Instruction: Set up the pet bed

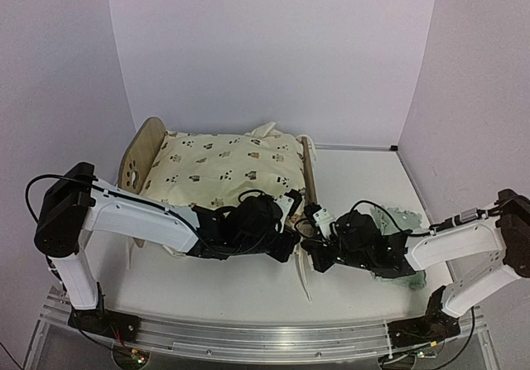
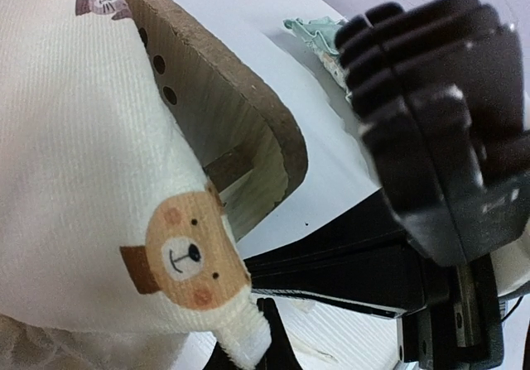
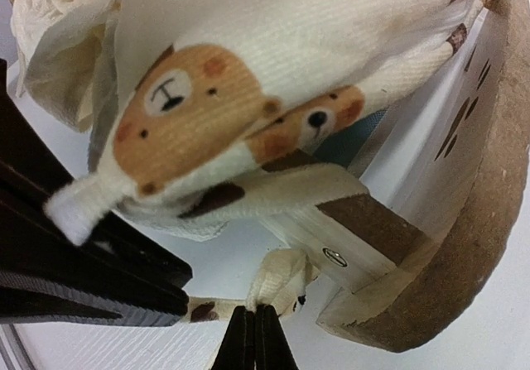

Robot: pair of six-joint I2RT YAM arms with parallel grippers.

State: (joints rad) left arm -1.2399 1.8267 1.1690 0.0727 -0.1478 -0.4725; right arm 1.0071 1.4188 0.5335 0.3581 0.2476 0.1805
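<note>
The pet bed (image 1: 137, 161) stands at the table's back left, light wood with a paw cutout in its headboard. A cream bear-print cushion (image 1: 224, 167) lies on it. Both grippers meet at the bed's near right corner, by the footboard (image 2: 240, 113). My left gripper (image 1: 291, 221) (image 2: 258, 337) is shut on a cushion tie (image 2: 240, 341) at the cushion's corner (image 2: 186, 258). My right gripper (image 1: 313, 231) (image 3: 255, 316) is shut on another tie (image 3: 281, 279), which hangs looped under the bed's wooden rail (image 3: 364, 237). The striped base is hidden under the cushion.
A small mint green pillow (image 1: 407, 221) (image 2: 310, 29) lies on the table right of the bed, partly under my right arm. Pale backdrop walls close in the back and sides. A metal rail (image 1: 265, 341) runs along the near edge.
</note>
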